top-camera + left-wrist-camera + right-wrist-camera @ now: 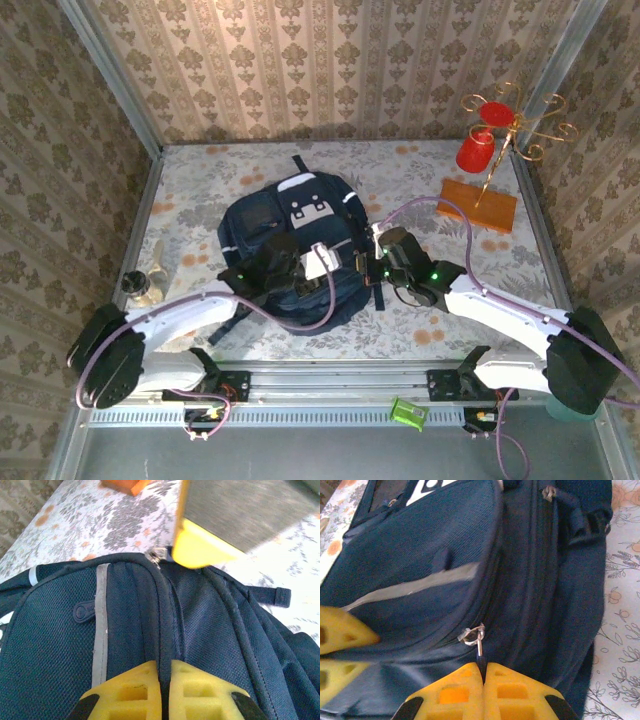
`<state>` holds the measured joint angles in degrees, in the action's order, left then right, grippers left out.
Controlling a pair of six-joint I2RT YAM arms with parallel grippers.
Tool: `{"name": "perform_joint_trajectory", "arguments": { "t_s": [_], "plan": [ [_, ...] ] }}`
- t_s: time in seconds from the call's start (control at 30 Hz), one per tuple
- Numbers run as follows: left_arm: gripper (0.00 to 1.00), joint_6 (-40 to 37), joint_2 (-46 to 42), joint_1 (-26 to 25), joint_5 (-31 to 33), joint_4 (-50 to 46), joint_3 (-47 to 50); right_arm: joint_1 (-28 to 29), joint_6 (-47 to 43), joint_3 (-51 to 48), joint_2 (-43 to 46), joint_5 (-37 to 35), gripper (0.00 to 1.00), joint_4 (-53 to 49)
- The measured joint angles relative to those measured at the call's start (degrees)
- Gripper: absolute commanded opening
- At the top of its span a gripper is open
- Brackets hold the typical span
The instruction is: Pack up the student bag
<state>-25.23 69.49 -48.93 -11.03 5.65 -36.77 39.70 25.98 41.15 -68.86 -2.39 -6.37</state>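
Mid-table: student bag (262, 222) | left end effector (165, 687) pinches its seam (163, 625) | right end effector (483, 680) pinches zipper pull (479, 645)

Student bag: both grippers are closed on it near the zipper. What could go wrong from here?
1. The right gripper pinches only the thin zipper pull; it may slip out under a pull.
2. The left gripper holds just a narrow fold of the student bag; if that slips, the bag may slide on the table instead of opening.
3. The grippers work close together and could bump.
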Motion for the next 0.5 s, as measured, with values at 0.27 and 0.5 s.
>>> {"name": "perform_joint_trajectory", "arguments": {
  "t_s": [0.27,0.5],
  "plan": [
    [0.0,-7.2,-4.3,3.2,-7.8,0.8,4.4,-0.4,-3.2,1.0,-0.6,1.1,0.0,-1.4],
    [0.33,-8.3,-6.1,5.0,-7.4,0.8,5.4,-1.2,-3.7,0.8,-0.2,3.3,0.0,-0.9]
  ]
}}
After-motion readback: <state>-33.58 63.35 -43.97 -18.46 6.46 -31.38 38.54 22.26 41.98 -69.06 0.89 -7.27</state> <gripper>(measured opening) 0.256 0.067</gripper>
